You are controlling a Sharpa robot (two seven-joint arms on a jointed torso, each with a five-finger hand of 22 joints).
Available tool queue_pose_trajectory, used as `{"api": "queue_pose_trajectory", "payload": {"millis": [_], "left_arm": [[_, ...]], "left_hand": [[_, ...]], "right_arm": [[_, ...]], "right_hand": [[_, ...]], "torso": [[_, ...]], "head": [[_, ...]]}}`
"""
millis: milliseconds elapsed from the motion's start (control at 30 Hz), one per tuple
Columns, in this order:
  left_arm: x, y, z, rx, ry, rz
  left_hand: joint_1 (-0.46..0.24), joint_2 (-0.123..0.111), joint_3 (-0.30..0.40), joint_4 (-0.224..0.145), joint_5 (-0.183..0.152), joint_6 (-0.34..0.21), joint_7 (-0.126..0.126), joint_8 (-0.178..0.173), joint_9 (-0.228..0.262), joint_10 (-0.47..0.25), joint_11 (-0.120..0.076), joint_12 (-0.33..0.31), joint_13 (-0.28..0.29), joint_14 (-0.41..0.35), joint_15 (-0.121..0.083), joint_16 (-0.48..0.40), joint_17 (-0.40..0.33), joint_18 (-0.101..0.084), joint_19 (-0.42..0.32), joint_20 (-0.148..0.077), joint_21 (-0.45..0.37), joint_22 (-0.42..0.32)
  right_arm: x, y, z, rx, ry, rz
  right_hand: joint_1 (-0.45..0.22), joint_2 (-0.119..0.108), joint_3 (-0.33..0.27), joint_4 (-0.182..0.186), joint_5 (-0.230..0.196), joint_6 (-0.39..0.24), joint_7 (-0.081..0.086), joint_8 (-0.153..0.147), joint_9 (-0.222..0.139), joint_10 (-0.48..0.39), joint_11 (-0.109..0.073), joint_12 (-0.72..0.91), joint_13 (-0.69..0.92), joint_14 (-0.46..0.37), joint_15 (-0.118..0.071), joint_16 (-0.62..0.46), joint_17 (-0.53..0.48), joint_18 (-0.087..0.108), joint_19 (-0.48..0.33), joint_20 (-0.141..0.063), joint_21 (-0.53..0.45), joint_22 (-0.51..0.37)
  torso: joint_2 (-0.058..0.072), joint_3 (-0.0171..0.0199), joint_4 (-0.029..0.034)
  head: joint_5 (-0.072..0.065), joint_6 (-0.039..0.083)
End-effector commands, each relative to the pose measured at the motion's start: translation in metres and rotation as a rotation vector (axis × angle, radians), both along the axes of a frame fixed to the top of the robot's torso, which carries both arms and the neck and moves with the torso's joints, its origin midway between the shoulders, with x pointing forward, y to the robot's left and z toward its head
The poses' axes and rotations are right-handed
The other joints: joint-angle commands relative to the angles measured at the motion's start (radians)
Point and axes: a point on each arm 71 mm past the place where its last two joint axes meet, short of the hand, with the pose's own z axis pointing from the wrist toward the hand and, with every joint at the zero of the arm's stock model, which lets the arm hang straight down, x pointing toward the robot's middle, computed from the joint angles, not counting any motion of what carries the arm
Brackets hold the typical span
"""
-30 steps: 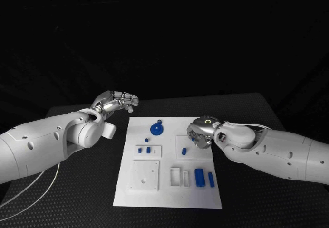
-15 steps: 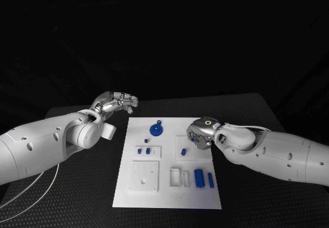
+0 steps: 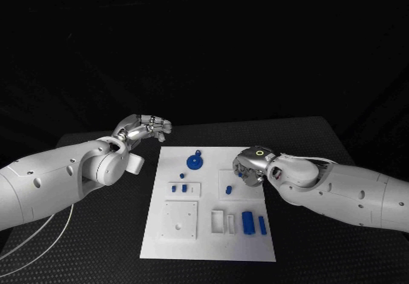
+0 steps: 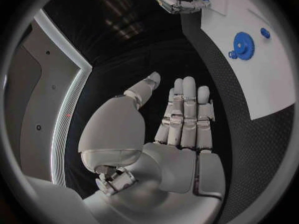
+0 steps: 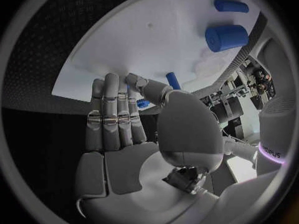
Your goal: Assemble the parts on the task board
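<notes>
White and flat, the task board (image 3: 171,242) lies in the middle of the black table (image 3: 77,248) with the blue parts scattered over it. From the head view, a blue gear (image 3: 195,160) sits near the board's far edge, two small blue pegs (image 3: 179,188) stand in a little white block toward the left arm's side, and a fat blue cylinder (image 3: 248,220) lies beside a thinner blue rod (image 3: 262,225) near the white slotted holder (image 3: 223,220). A plain white square plate (image 3: 181,218) lies on the board's near left part.

The left hand (image 3: 145,127) hovers off the board past its far left corner; its wrist camera shows the fingers partly curled and close together, holding nothing, with the gear (image 4: 244,46) on the board off to one side.

The right hand (image 3: 252,167) hangs low over the board's right side, its back hiding what lies beneath. The right wrist view fills that in: the fingers (image 5: 112,114) are curled, thumb tip close to them, a small blue peg gripped between, fingertips close to another small blue pin (image 5: 173,80), with the cylinder (image 5: 226,37) and rod (image 5: 231,6) beyond.
</notes>
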Motion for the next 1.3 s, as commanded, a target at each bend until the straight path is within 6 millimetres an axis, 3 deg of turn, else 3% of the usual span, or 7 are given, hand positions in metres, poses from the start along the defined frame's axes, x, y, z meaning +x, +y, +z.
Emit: {"api": "queue_pose_trajectory", "payload": {"millis": [33,167,300,367,500,1033,1300], "left_arm": [[-0.0003,-0.0017,0.001,-0.006,-0.002,-0.015],[-0.0005,-0.0012,0.0009,-0.005,-0.001,-0.014],[-0.0006,-0.0015,0.0008,-0.005,0.001,-0.015],[-0.0007,-0.0016,0.0007,-0.005,0.002,-0.016],[-0.0006,-0.0013,0.0007,-0.004,0.003,-0.015],[-0.0007,-0.0006,0.0005,-0.003,0.006,-0.015],[-0.0008,-0.0011,0.0005,-0.003,0.006,-0.015]], "left_hand": [[-0.01,0.0,-0.002,-0.003,0.006,-0.005,0.0,-0.005,-0.001,-0.003,0.001,-0.001,-0.001,0.003,0.003,-0.003,0.002,0.011,0.003,-0.006,-0.007,0.001],[-0.011,0.0,-0.003,-0.003,0.006,-0.007,0.001,-0.005,-0.002,-0.004,0.002,-0.001,-0.001,0.004,0.003,-0.004,0.002,0.011,0.003,-0.006,-0.007,0.002],[-0.011,-0.001,-0.003,-0.003,0.006,-0.009,0.001,-0.006,-0.002,-0.005,0.002,-0.002,-0.002,0.004,0.003,-0.005,0.003,0.011,0.004,-0.006,-0.008,0.002],[-0.011,-0.001,-0.003,-0.003,0.006,-0.009,0.002,-0.006,-0.002,-0.005,0.002,-0.002,-0.002,0.004,0.003,-0.006,0.003,0.011,0.004,-0.006,-0.008,0.002],[-0.012,-0.001,-0.003,-0.003,0.006,-0.01,0.002,-0.006,-0.002,-0.006,0.003,-0.002,-0.002,0.004,0.003,-0.006,0.003,0.011,0.004,-0.006,-0.008,0.003],[-0.012,-0.001,-0.003,-0.002,0.006,-0.012,0.003,-0.007,-0.003,-0.007,0.003,-0.002,-0.002,0.005,0.003,-0.007,0.005,0.012,0.005,-0.006,-0.009,0.003],[-0.011,0.0,-0.002,-0.002,0.006,-0.013,0.003,-0.007,-0.003,-0.007,0.003,-0.001,-0.002,0.007,0.003,-0.007,0.006,0.012,0.005,-0.006,-0.009,0.004]], "right_arm": [[-0.0016,-0.0025,-0.0069,-0.008,0.063,-0.013],[0.0008,-0.0055,-0.0074,-0.004,0.077,-0.033],[0.0024,-0.0074,-0.0076,-0.005,0.083,-0.045],[0.0027,-0.0075,-0.0077,-0.006,0.086,-0.045],[0.0024,-0.0059,-0.0077,0.0,0.09,-0.041],[0.002,-0.0027,-0.008,0.003,0.098,-0.036],[0.0015,0.0011,-0.0067,0.017,0.085,-0.025]], "right_hand": [[-0.008,-0.002,0.004,0.001,-0.001,0.007,0.0,0.002,0.002,-0.002,0.001,-0.004,0.002,0.005,0.002,0.005,0.001,0.006,0.005,0.0,0.006,0.022],[-0.014,0.002,0.006,-0.002,-0.001,-0.01,0.007,-0.009,0.002,-0.019,0.008,-0.018,0.001,-0.01,0.008,-0.002,0.0,0.006,-0.011,0.004,-0.002,0.02],[-0.026,-0.016,-0.001,0.002,-0.001,-0.048,0.024,-0.032,-0.002,-0.059,0.027,-0.048,-0.006,-0.028,0.021,-0.013,-0.005,0.004,-0.034,0.012,-0.012,0.021],[-0.037,-0.036,-0.015,0.006,-0.001,-0.074,0.035,-0.047,-0.007,-0.088,0.04,-0.069,-0.014,-0.043,0.031,-0.022,-0.01,0.002,-0.051,0.017,-0.02,0.021],[-0.048,-0.051,-0.045,0.01,-0.002,-0.087,0.042,-0.054,-0.009,-0.143,0.06,-0.104,-0.031,-0.057,0.047,-0.031,-0.017,0.002,-0.069,0.023,-0.025,0.022],[-0.052,-0.05,-0.076,0.018,-0.002,-0.083,0.04,-0.052,-0.008,-0.139,0.061,-0.104,-0.035,-0.065,0.048,-0.034,-0.019,0.003,-0.078,0.029,-0.027,0.022],[-0.045,-0.026,-0.068,0.046,-0.006,-0.041,0.021,-0.027,0.007,-0.092,0.045,-0.078,-0.02,-0.07,0.038,-0.03,-0.017,0.006,-0.083,0.032,-0.027,0.022]], "torso": [[0.0,0.0006,-0.0003],[0.0,0.0004,-0.0006],[0.0,0.0007,-0.0012],[0.0,0.0008,-0.0011],[0.0,0.0013,-0.0009],[0.0,0.0003,-0.0004],[-0.001,0.0004,0.0]], "head": [[0.001,-0.001],[0.001,-0.001],[0.001,-0.002],[0.002,-0.002],[0.002,-0.003],[0.002,-0.007],[0.002,-0.008]]}}
